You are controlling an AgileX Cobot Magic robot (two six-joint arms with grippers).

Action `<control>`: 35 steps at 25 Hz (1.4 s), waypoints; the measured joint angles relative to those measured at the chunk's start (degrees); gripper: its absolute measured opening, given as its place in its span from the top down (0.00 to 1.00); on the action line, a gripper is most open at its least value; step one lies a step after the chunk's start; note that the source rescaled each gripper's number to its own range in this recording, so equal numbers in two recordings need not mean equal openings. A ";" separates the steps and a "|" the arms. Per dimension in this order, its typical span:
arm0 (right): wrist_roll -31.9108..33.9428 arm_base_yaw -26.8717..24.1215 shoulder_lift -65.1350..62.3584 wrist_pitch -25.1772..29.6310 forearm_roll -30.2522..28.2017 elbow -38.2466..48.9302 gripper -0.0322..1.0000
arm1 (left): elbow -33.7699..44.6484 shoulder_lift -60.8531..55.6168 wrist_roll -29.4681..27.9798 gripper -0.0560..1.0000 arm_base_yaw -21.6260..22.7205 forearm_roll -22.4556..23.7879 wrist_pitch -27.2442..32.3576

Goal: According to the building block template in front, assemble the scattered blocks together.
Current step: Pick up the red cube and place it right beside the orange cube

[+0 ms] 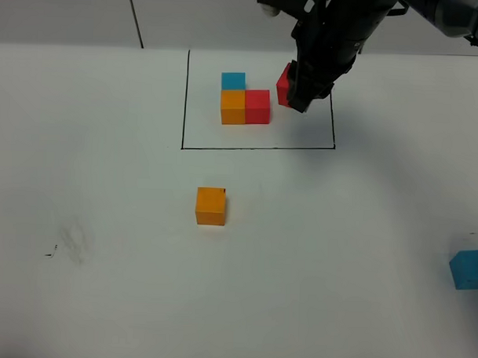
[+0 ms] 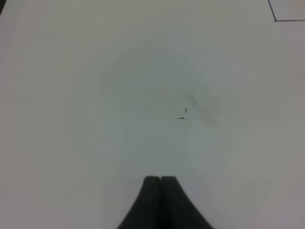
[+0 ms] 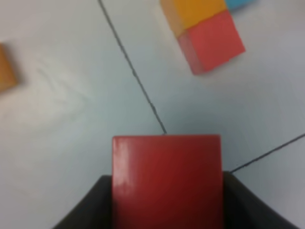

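At the bottom centre of the left wrist view, the left jaws are pressed together on nothing, with only the desk [image 2: 95,95] and a small dark mark [image 2: 184,117] ahead. Low at the right edge of the high view, the sky-blue block [image 1: 469,269] lies partly cut off by the frame and well apart from the rest. I judge a careless grab could nudge it out of reach. Left of centre, the orange block [image 1: 210,205] rests alone below the black outline [image 1: 256,148]. In the upper middle, the right jaws grasp the red block [image 1: 285,85] inside the outline, near the template [image 1: 245,106] and apparently raised off the desk. The chief risk is that lowering or swinging the block here knocks the template out of its L. Releasing it inside the frame would muddle the pattern.
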 joint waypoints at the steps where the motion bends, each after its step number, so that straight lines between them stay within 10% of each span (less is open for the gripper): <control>1: 2.51 -0.17 0.00 -0.19 -0.13 0.00 0.55 | 0.00 0.00 0.00 0.95 0.00 0.00 0.00; 27: 16.95 -0.68 -5.45 5.20 -10.74 0.05 0.55 | 0.00 0.00 0.00 0.95 0.00 0.00 0.00; 35: 37.98 -0.73 -9.10 2.27 -24.86 0.05 0.55 | 0.00 0.00 0.00 0.95 0.00 0.00 0.00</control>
